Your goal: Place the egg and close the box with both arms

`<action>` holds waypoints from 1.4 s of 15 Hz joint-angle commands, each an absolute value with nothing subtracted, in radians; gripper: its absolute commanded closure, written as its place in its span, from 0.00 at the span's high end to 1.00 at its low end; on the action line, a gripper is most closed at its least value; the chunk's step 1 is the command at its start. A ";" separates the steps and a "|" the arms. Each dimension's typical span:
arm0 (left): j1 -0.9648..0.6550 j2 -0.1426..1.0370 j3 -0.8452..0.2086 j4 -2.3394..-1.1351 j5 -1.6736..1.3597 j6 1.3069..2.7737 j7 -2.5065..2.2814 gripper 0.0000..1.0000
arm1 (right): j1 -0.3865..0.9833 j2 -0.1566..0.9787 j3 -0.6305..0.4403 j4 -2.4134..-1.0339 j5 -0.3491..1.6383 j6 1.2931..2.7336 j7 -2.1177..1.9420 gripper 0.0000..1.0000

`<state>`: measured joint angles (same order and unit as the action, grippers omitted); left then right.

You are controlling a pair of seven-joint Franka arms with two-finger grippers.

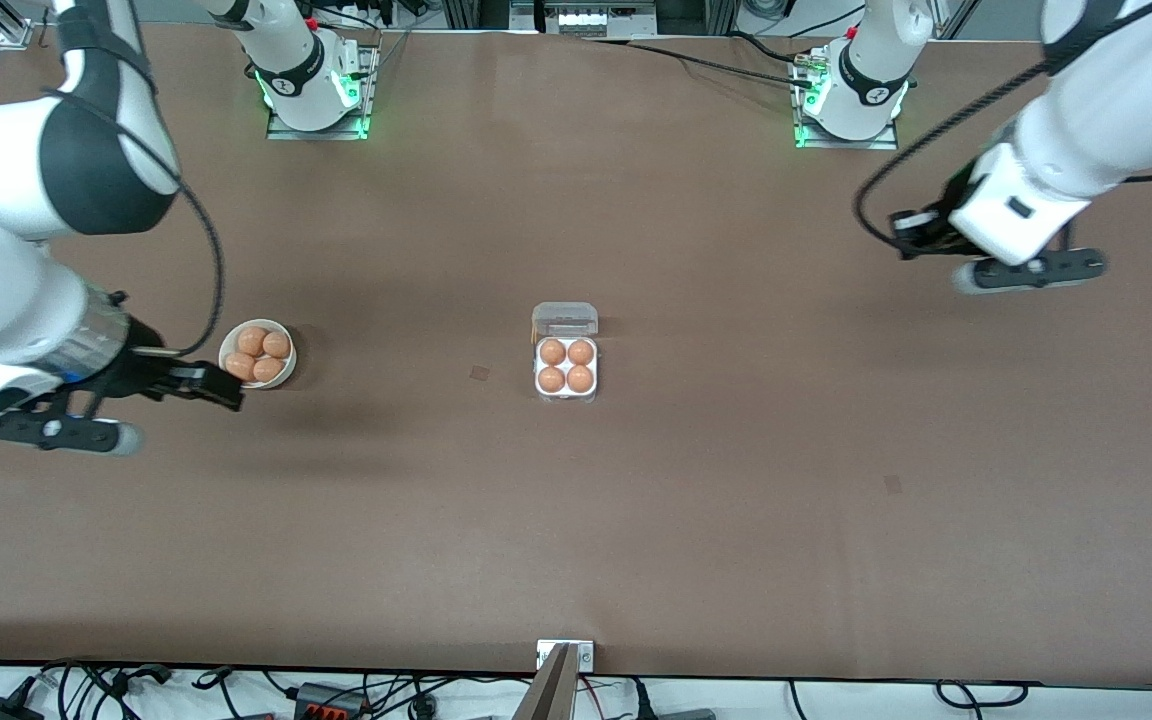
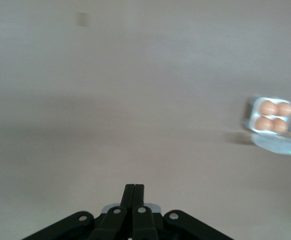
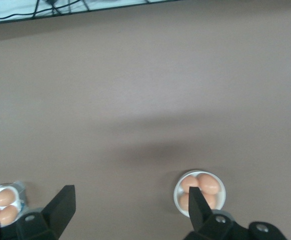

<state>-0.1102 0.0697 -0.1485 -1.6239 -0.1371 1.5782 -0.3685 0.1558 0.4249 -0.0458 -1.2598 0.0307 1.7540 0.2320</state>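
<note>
The clear box [image 1: 566,394] sits open at the table's middle, its lid [image 1: 565,318] tipped back toward the robots. An egg [image 1: 553,352] fills each of its four cells. The box also shows in the left wrist view [image 2: 251,114] and the right wrist view [image 3: 20,190]. My right gripper [image 1: 223,389] is open and empty, over the table beside the white bowl; its fingers [image 3: 62,203] stand wide apart. My left gripper [image 1: 904,238] is shut and empty [image 2: 134,188], up over the left arm's end of the table, far from the box.
A round white bowl [image 1: 291,364] with several more eggs [image 1: 252,341] stands toward the right arm's end; it also shows in the right wrist view [image 3: 177,192]. A metal bracket [image 1: 565,654] sits at the table's front edge, with cables past it.
</note>
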 commanded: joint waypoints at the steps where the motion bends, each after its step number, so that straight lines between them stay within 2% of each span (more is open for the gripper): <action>1: -0.149 0.190 -0.192 -1.500 -0.166 1.562 -0.423 0.00 | 0.065 0.373 -0.043 -1.287 0.035 1.743 0.100 1.00; 3: -0.201 0.253 -0.193 -1.468 -0.170 1.568 -0.448 0.00 | -0.003 0.338 -0.034 -1.289 0.035 1.686 0.063 1.00; 6: -0.282 0.366 -0.193 -1.420 -0.211 1.682 -0.472 0.00 | -0.066 0.289 0.001 -1.290 0.028 1.622 0.042 1.00; 10: -0.319 0.480 -0.193 -1.420 -0.319 1.755 -0.460 0.00 | -0.077 0.250 0.009 -1.317 0.018 1.577 -0.032 1.00; 15: -0.452 0.583 -0.190 -1.420 -0.316 1.845 -0.489 0.00 | -0.072 0.040 0.012 -1.626 -0.003 1.676 -0.037 1.00; 17: -0.460 0.615 -0.192 -1.420 -0.316 1.856 -0.505 0.00 | -0.072 -0.003 0.014 -1.696 -0.003 1.704 -0.037 1.00; 21: -0.498 0.649 -0.190 -1.422 -0.314 1.858 -0.508 0.00 | -0.074 -0.035 0.014 -1.744 -0.003 1.710 -0.037 1.00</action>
